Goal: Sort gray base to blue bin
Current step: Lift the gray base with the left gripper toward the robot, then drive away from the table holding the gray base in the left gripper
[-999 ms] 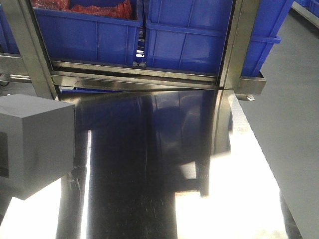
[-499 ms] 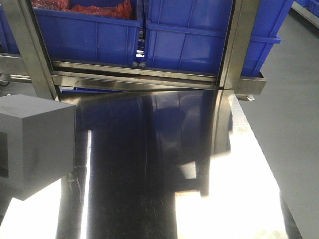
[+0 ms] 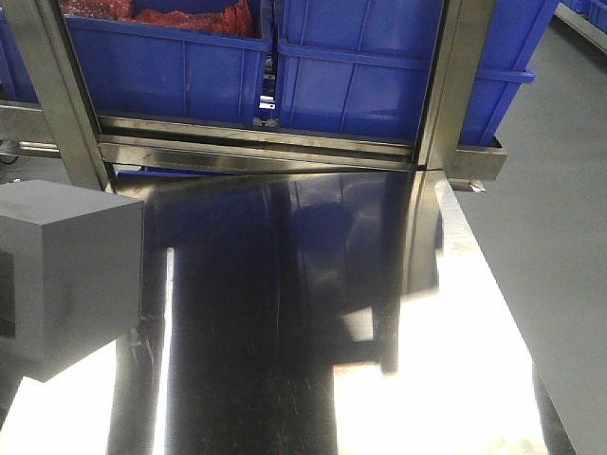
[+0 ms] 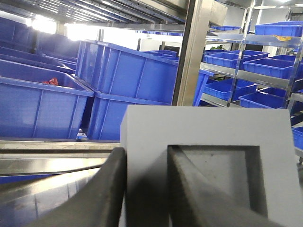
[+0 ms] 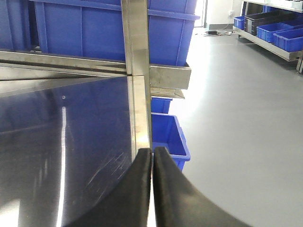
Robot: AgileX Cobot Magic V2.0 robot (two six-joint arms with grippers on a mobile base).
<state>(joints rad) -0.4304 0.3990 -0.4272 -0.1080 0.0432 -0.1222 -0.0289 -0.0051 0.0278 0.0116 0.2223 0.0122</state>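
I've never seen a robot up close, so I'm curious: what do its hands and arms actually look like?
Only the fingers show. The left gripper has two dark charcoal, matte fingers that curve and taper to rounded tips. The right gripper has a matching pair, black and smooth. No cables, markings or sleeves show; the arms are out of view.

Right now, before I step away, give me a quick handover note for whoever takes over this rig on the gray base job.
Left tool: shut on the gray base, pinching the wall beside its square recess.
Right tool: shut, empty, near the right edge of the steel table.
Gray base: at the table's left side, apparently lifted off the surface, short of the rack.
Bins: on the rack behind the table. The left bin holds red material; the blue bin sits beside it.
Done: grasp. Left: carry the base into the blue bin and release.
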